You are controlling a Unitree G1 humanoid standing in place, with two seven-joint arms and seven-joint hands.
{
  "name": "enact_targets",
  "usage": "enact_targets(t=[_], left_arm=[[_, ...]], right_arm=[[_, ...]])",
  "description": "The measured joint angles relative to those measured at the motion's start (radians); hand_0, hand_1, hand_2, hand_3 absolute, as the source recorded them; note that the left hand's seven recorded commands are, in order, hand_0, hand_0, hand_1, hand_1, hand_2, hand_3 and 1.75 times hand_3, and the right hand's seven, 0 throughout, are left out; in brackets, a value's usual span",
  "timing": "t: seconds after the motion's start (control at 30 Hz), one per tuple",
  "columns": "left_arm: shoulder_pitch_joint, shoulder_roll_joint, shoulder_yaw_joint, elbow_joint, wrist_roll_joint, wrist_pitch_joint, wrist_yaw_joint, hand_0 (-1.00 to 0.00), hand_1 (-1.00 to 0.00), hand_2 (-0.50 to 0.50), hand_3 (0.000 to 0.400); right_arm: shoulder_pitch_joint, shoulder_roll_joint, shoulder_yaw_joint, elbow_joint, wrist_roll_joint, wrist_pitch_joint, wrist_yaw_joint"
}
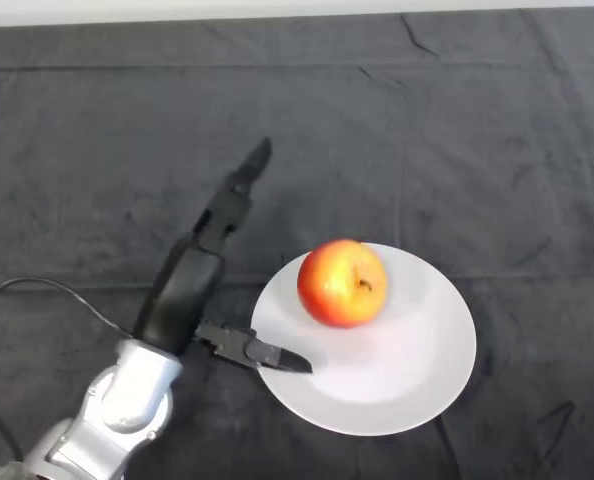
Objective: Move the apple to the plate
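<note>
A red and yellow apple (342, 283) sits on the upper left part of a white plate (407, 380) in the middle of the table. My left hand (187, 285) is just left of the plate, open and empty. Its fingers (239, 190) stretch up and away from the apple. Its thumb (262, 355) reaches right over the plate's left rim, below the apple and apart from it.
A dark grey cloth (457, 130) covers the whole table. A pale strip (277, 8) marks the table's far edge at the top.
</note>
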State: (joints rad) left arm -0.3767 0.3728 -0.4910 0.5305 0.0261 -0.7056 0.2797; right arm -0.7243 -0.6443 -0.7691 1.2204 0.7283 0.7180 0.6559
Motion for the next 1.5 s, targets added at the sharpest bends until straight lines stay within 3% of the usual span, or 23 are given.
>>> enact_targets(t=[0.47,0.73,1.07,1.5], left_arm=[[0.001,0.056,0.146,0.067,-0.086,-0.062,-0.063,0.00,0.00,0.00,0.000],[0.010,0.132,0.268,0.139,-0.165,-0.087,-0.107,0.00,0.00,0.00,0.000],[0.018,0.182,0.392,0.247,-0.174,-0.087,-0.097,0.00,0.00,0.00,0.000],[0.049,0.240,0.533,0.386,-0.174,-0.103,-0.037,0.00,0.00,0.00,0.000]], right_arm=[[0.000,0.000,0.0000,0.000,0.0001,0.000,-0.0003],[0.000,0.000,0.0000,0.000,0.0004,0.000,-0.0004],[0.000,0.000,0.0000,0.000,0.0004,0.000,-0.0005],[0.000,0.000,0.0000,0.000,0.0004,0.000,-0.0005]])
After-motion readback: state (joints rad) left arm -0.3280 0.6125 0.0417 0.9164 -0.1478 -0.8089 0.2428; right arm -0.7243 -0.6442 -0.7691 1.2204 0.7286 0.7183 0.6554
